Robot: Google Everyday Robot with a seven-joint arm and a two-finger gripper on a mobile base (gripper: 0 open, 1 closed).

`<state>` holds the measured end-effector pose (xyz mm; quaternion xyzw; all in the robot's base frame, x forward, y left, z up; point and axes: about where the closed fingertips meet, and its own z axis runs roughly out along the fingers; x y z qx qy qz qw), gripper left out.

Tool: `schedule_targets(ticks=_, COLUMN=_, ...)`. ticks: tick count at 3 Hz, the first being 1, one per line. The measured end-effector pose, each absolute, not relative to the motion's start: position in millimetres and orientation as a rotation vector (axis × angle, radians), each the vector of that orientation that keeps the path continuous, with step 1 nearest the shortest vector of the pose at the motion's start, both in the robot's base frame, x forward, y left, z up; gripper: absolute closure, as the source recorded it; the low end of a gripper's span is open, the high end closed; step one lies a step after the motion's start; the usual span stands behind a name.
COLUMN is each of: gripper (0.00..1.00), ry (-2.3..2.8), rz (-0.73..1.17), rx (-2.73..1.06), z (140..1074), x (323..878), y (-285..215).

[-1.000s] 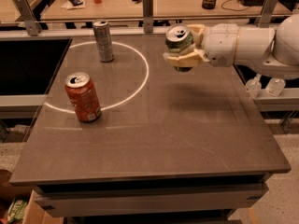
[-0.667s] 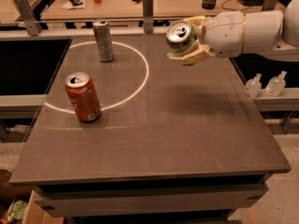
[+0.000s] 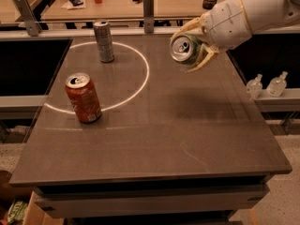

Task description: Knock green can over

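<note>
Over the far right of the surface [image 3: 187,139]: gripper [image 3: 193,47], at the end of the white arm, held in the air.
Jaws: closed around the green can [image 3: 183,48].
Green can: one; lifted clear of the surface, tipped so its silver top faces the camera.
Step in hand, as judged: laying the can on its side; best brought low before release, and kept back from the right edge so it cannot roll off.
Other cans: two; one orange-red can [image 3: 83,97], upright at left; one slim silver can [image 3: 104,41], upright at back left; both well apart from the gripper.
Small clear bottles [image 3: 254,86]: two, on the ledge at right.
</note>
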<state>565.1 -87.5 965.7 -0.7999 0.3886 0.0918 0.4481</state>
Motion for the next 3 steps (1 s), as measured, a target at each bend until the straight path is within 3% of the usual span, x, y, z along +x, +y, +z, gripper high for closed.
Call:
schedule_targets(ticks=2, gripper=1.0, ry=0.873, rz=-0.063, rx=-2.348, z=923.7, x=552.2, y=-102.7)
schedule_targets(ticks=3, gripper=1.0, ry=0.809, rz=-0.192, rx=-2.36, z=907.7, x=548.4, y=-100.9)
